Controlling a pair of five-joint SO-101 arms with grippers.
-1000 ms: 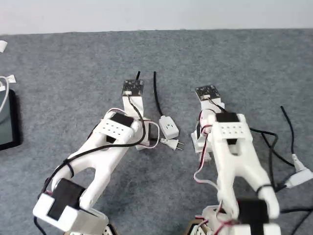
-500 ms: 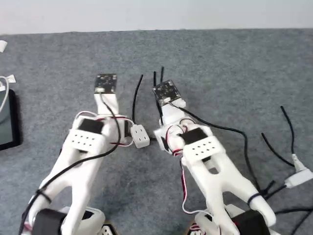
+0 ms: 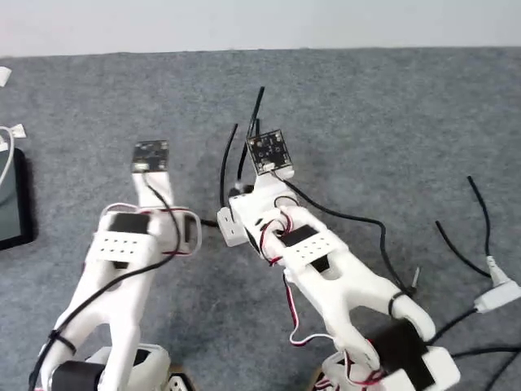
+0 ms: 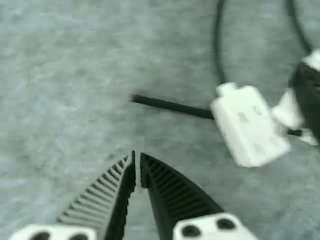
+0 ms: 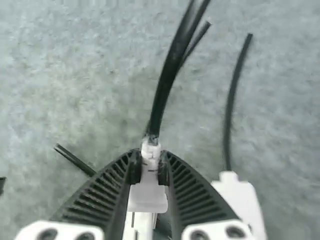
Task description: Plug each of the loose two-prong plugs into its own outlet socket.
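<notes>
My right gripper [image 5: 148,164] is shut on a small white two-prong plug [image 5: 148,192], whose black cord [image 5: 170,75] runs off across the carpet. A white outlet socket [image 5: 242,202] lies close beside that gripper. In the high view the socket [image 3: 231,226] sits between the two arms, right at the right arm's wrist. My left gripper [image 4: 137,165] hangs shut over bare carpet with nothing in it. The socket [image 4: 250,131] and its black cord [image 4: 170,106] lie a short way ahead of it.
Grey carpet covers the table. A second white plug [image 3: 495,295] with thin black cords lies at the far right edge. A dark flat device [image 3: 15,199] sits at the left edge. Loose black cord ends [image 3: 228,159] lie behind the socket.
The right arm swung left to the middle, carrying the plug. The left arm moved left, and the socket slid left with it and then was left behind.
</notes>
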